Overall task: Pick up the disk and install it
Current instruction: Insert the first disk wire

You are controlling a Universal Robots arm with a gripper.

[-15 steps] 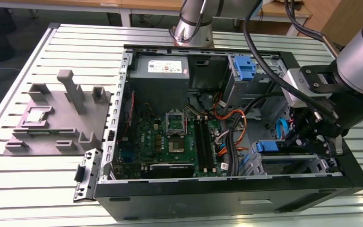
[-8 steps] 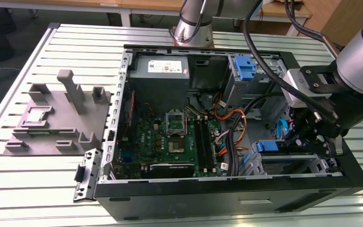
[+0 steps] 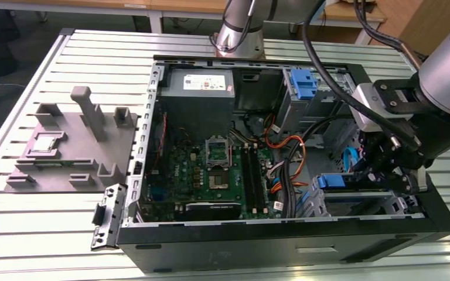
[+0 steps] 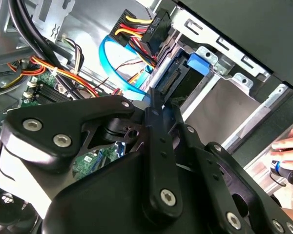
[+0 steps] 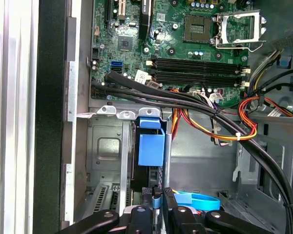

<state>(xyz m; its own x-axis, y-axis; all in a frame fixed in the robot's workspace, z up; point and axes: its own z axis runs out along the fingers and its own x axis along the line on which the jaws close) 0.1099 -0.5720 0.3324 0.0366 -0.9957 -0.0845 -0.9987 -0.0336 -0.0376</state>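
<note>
Grey rack (image 3: 68,146): sits on the slatted counter (image 3: 21,88) at the exterior view's left, well apart from the work.
Computer case (image 3: 287,240): lies open on the counter, with the circuit board (image 3: 209,170) in its middle and loose cables (image 3: 287,152) beside it.
Disk (image 5: 150,151): already standing on edge in the metal bay (image 5: 105,146) at the case's corner (its blue frame shows plainly in the first wrist view), seemingly partly slid in.
Pincer (image 5: 157,195): closed narrowly on the disk's near edge, judging by both wrist views; the black fingers (image 4: 156,122) sit right at the blue frame.
Doing it well: I judge the disk should stay square to the bay rails and go in straight, with the blue data cable (image 5: 198,200) and black bundle kept clear of its path.
Hand (image 4: 288,146): a person's fingers rest near the case edge in the second wrist view.
Hard to tell: how deep the disk sits, and whether its connector end is seated, is hidden behind the pincer's links.
</note>
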